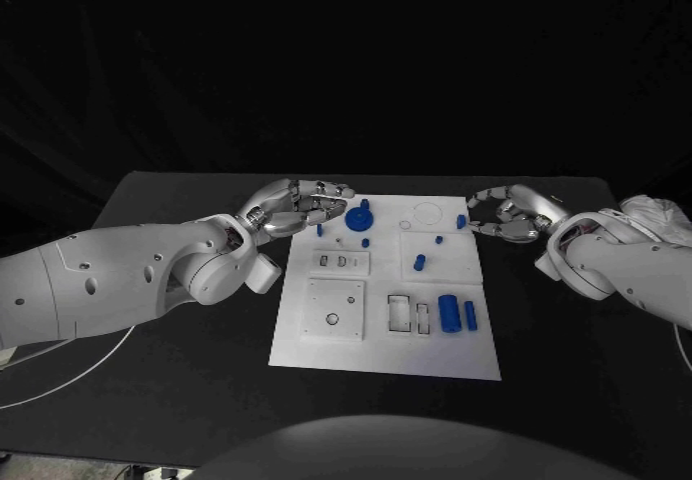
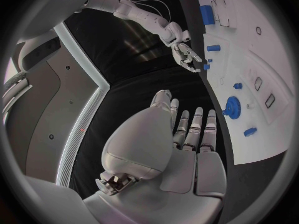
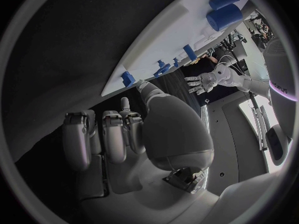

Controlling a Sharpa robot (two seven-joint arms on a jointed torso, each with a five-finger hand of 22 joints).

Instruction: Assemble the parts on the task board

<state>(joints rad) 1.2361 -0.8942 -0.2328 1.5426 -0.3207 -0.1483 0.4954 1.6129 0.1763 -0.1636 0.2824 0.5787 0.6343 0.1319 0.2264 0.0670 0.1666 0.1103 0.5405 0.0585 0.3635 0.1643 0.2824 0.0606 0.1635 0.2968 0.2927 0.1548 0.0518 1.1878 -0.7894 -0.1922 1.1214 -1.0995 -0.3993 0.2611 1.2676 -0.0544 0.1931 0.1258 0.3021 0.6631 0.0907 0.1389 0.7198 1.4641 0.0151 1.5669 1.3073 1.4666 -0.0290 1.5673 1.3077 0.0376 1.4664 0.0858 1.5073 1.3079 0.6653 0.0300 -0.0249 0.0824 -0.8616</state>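
Observation:
The white task board (image 1: 382, 335) lies in the middle of the black table. On it I see a blue gear-like part (image 1: 359, 216), a short blue peg (image 1: 420, 263), a thick blue cylinder (image 1: 450, 312) beside a thin blue bar (image 1: 472, 316), and a small blue block (image 1: 462, 222) at the far right edge. My left hand (image 1: 303, 208) hovers at the board's far left corner with fingers apart and nothing in it; its wrist view shows the hand (image 2: 184, 139) near the gear (image 2: 232, 107). My right hand (image 1: 505, 215) hangs off the far right corner, loosely curled and holding nothing (image 3: 124, 139).
Rectangular recesses (image 1: 405, 312) and a raised square plate with a hole (image 1: 333, 308) mark the board's near half. A white cable (image 1: 65, 375) lies on the table at the near left. Black table surface (image 1: 577, 350) surrounds the board.

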